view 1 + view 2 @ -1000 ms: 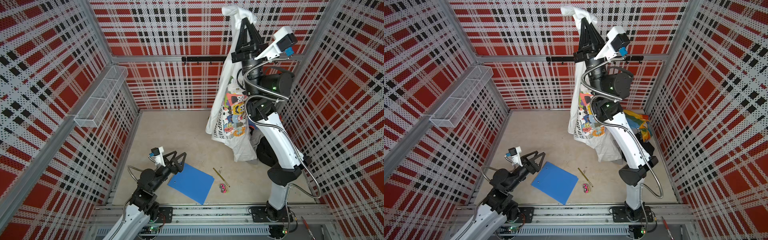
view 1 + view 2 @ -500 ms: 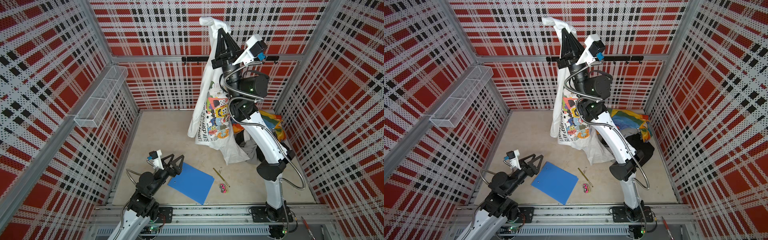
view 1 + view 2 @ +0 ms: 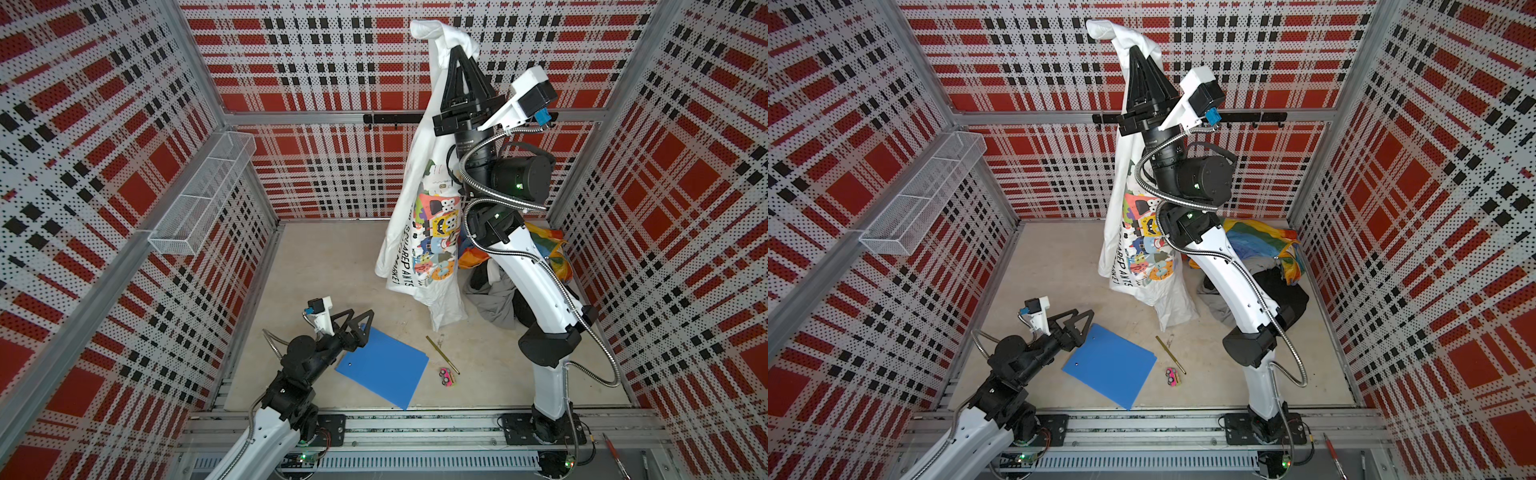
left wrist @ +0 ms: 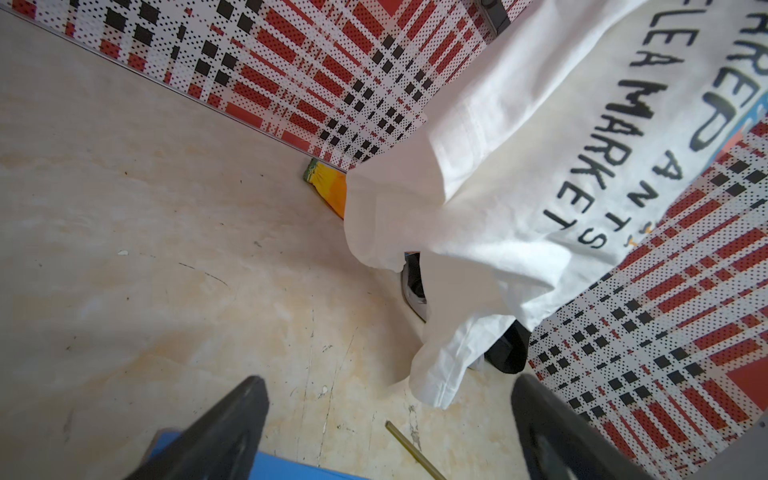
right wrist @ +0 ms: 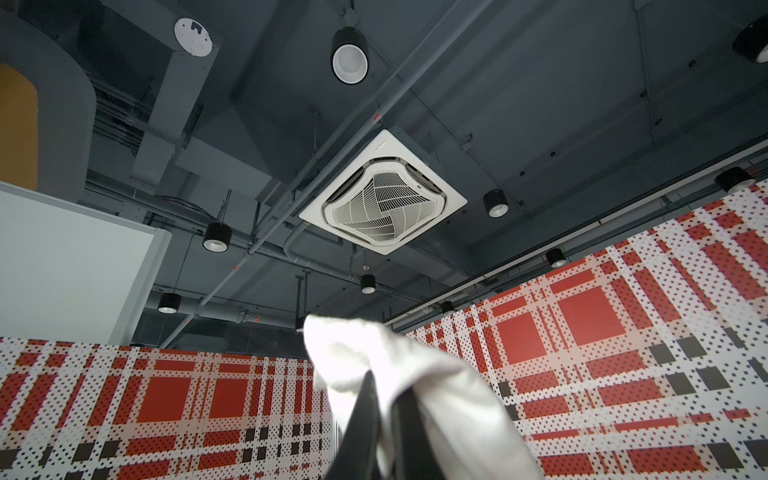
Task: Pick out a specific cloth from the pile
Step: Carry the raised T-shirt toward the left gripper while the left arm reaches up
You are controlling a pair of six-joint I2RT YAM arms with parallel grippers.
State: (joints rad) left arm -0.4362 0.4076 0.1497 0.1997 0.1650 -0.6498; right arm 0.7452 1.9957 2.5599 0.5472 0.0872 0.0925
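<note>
The right hand, raised high and clenched on a top fold of the cloth, holds it hanging full length just beside the pile, which lies on the bench at the back right, under the right arm. The lift-out step looks nearly done, though I cannot tell whether the lowest hem clears the bench. The left hand is released and empty, low by the folder; the next move likely calls for carrying the cloth sideways and setting it down apart.
</note>
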